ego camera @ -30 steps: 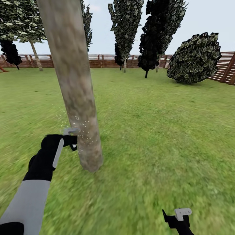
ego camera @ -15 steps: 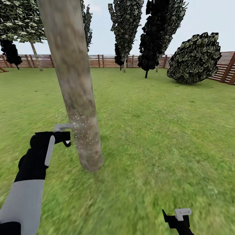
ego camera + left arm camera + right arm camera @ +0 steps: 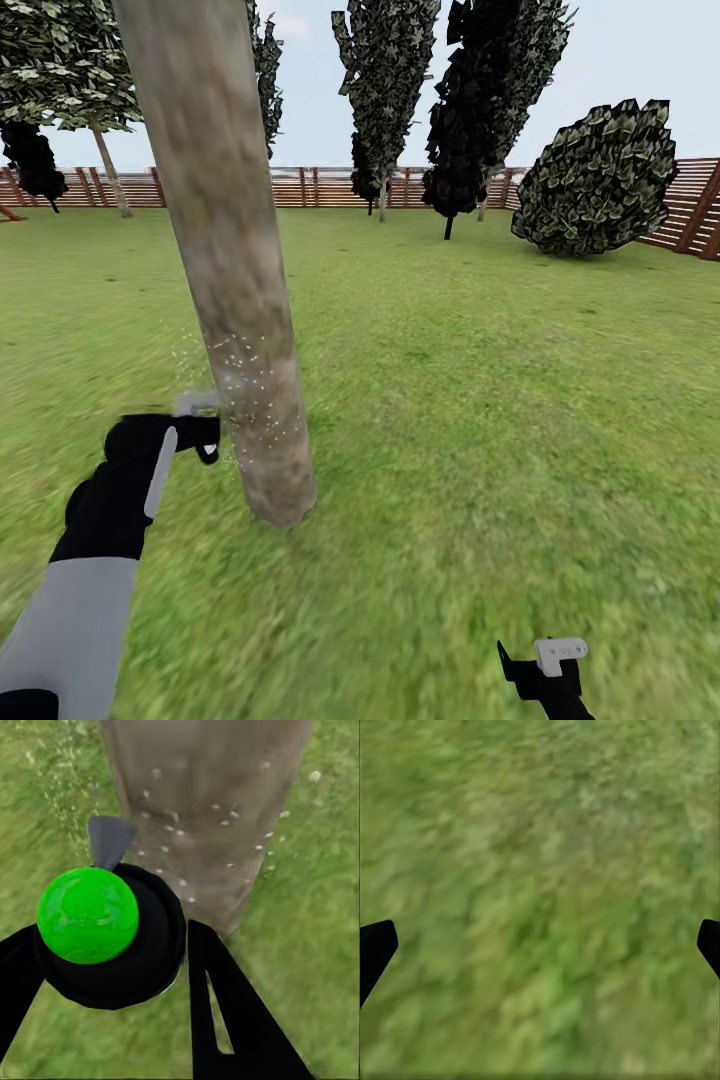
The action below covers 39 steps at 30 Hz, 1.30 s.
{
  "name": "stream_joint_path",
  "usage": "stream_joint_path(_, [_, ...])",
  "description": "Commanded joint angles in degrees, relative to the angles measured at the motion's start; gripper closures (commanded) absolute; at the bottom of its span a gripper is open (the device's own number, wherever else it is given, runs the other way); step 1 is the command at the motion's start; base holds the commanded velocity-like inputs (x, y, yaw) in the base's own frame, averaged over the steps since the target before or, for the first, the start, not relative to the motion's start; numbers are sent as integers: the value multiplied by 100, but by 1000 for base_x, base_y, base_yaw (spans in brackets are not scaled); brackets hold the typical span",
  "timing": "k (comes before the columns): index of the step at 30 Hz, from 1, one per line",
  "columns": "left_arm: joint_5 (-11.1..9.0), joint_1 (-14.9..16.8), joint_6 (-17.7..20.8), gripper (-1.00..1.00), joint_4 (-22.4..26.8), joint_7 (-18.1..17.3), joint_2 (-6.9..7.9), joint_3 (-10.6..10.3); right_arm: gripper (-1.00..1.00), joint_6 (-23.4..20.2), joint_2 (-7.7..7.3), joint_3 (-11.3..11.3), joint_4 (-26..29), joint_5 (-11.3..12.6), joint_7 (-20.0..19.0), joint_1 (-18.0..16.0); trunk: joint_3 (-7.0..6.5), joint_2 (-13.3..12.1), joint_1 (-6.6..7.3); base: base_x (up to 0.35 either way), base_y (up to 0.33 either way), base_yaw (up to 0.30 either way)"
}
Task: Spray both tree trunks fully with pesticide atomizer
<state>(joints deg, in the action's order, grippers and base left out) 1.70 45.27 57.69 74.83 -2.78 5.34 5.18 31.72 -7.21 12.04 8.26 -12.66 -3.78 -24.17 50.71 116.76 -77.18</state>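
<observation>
A thick, mottled grey-brown tree trunk (image 3: 225, 240) leans up from the lawn just ahead on the left. Whitish specks of pesticide (image 3: 250, 385) dot its lower part and drift beside it. My left gripper (image 3: 205, 435) is close against the trunk's left side, shut on the pesticide atomizer (image 3: 197, 405). In the left wrist view the atomizer (image 3: 105, 930) is a black round body with a green ball and a grey nozzle, held by the left gripper (image 3: 112, 945); the nozzle points at the speckled trunk (image 3: 210, 810). My right gripper (image 3: 545, 665) hangs low over grass, open and empty (image 3: 540, 945).
Grass lawn (image 3: 480, 420) stretches right and ahead of the trunk. A round leafy bush (image 3: 600, 180) stands at the far right near the slatted wooden fence (image 3: 320, 187). Thin-trunked dark trees (image 3: 490, 100) line the back.
My left arm with the atomizer rose and shifted left, then dropped back down a little toward the trunk. Specks stay on the trunk. The right arm has not moved.
</observation>
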Motion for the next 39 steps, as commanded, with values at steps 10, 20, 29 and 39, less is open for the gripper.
stream_joint_path(10, [5, -694, -2611, 100, -2750, 74, -219, 13, -100, 1, 50, -1, 0, 0, 0, 0, -1, 0, 1, 0, 0, 0])
stream_joint_path(20, [-61, -695, -4671, 100, -4527, 1209, -541, 56, -100, 0, 70, 0, 0, -7, 9, 0, -1, 0, 1, 0, 0, 0])
stream_joint_path(29, [-55, -695, -4819, 100, -4869, 1273, -541, 76, -100, 1, 62, -1, 0, -17, 26, 0, -1, 0, 1, 7, -6, 0])
stream_joint_path(39, [-58, -695, -4812, 100, -4875, 1296, -703, 82, -100, 1, 62, -2, 0, -17, 33, 0, -1, 0, 1, 87, -240, 0])
